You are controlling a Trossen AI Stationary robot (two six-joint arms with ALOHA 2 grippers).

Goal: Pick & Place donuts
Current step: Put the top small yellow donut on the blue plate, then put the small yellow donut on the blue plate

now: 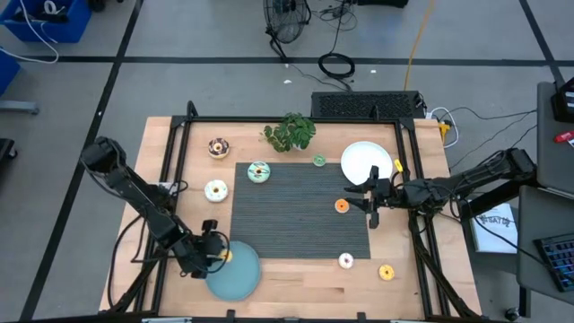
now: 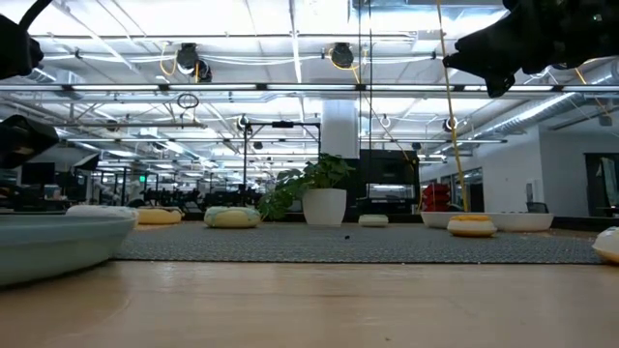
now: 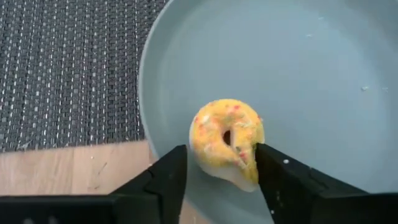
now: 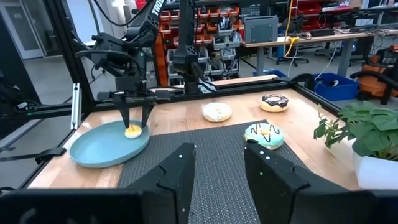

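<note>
The left tool (image 3: 217, 171) hung over the left edge of the teal plate (image 1: 240, 278), at the desk's (image 1: 296, 287) front left. A yellow donut (image 3: 227, 140) stood tilted on its edge between its two fingers (image 3: 163, 180), resting on the plate just inside the rim. The fingers were apart, with a sliver of space showing on one side and the other finger touching or nearly touching the donut; the grip looked loosened rather than clamped, so this donut seemed to be as good as placed.

The right tool (image 1: 369, 199) hovered over the right edge of the dark mat (image 1: 296, 211), beside the white plate (image 1: 366, 161) and close to an orange donut (image 1: 342, 205). Its fingers stood apart and held nothing.

Much seemed left to do. Still loose were a brown donut (image 1: 218, 147) and a white one (image 1: 215, 190) on the bare desk at the left, a teal one (image 1: 259, 172) on the mat, a small green one (image 1: 319, 161) near the potted plant (image 1: 290, 132), and two more at the front right, one pale (image 1: 345, 261) and one yellow (image 1: 387, 272). The white plate appeared empty.

From above, the left tool covered its donut only partly. The level view showed only plate rims and distant donut outlines, with both tools mostly cut off at the top corners.
</note>
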